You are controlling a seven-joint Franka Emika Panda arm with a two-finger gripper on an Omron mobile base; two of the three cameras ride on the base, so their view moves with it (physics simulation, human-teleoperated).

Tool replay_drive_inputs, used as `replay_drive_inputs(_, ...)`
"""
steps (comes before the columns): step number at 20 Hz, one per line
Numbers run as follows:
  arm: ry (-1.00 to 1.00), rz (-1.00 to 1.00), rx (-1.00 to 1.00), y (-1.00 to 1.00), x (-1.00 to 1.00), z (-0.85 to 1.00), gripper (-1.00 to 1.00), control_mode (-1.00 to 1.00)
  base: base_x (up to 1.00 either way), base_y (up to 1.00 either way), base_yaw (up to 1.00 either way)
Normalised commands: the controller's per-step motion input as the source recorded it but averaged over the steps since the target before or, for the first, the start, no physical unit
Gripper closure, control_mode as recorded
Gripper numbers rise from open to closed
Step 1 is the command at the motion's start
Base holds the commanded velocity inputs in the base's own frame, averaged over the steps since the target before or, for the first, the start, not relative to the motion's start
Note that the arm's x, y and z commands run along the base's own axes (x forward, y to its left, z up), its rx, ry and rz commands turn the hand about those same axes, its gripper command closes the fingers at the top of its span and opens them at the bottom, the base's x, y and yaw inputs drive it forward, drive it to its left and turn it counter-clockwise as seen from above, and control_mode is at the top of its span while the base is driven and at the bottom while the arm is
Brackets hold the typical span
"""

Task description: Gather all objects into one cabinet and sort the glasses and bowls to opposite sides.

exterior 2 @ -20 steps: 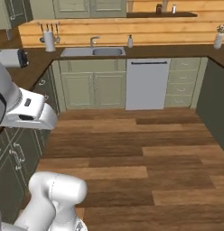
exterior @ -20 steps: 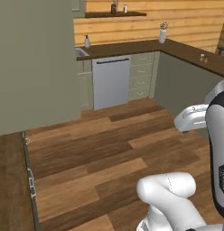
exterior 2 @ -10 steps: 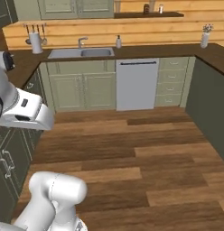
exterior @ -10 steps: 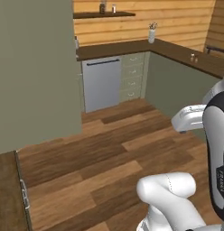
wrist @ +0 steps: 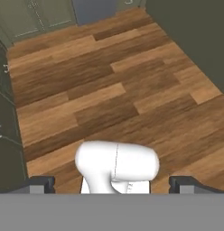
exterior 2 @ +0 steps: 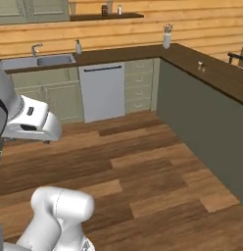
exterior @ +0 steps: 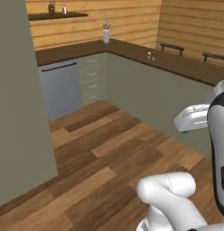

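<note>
Gripper (wrist: pixel 112 185): fingers (wrist: pixel 39 184) spread wide, empty, aimed at wooden floor (wrist: pixel 109 81); dishwasher (exterior 2: pixel 102 90) at 12 o'clock; likely travelling between cabinets.

Layout relative to the dishwasher (exterior 2: pixel 102 91): the sink (exterior 2: pixel 37 61) is lying to its left in the tabletop (exterior 2: pixel 118 52), a drawer stack (exterior 2: pixel 139 85) is standing just to its right, a vase (exterior 2: pixel 166 37) is sitting on the corner beyond, and the wall shelf (exterior 2: pixel 106 16) is hanging above; wood floor (exterior 2: pixel 143 162) is spreading before it.
</note>
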Motion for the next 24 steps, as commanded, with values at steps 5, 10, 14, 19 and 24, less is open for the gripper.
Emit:
replay_drive_inputs(5, 0.0, 0.0, 0.0, 0.0, 0.0, 0.0, -1.0, 1.0, 0.01, -0.24, -0.83)
replay_drive_inputs(10, 0.0, 0.0, 0.0, 0.0, 0.0, 0.0, -1.0, 1.0, 0.21, -0.16, -0.77)
replay_drive_inputs(14, 0.0, 0.0, 0.0, 0.0, 0.0, 0.0, -1.0, 1.0, 0.71, -0.06, -0.56)
replay_drive_inputs(19, 0.0, 0.0, 0.0, 0.0, 0.0, 0.0, -1.0, 1.0, 0.77, 0.0, -0.49)
replay_drive_inputs(24, 0.0, 0.0, 0.0, 0.0, 0.0, 0.0, -1.0, 1.0, 0.72, 0.07, -0.5)
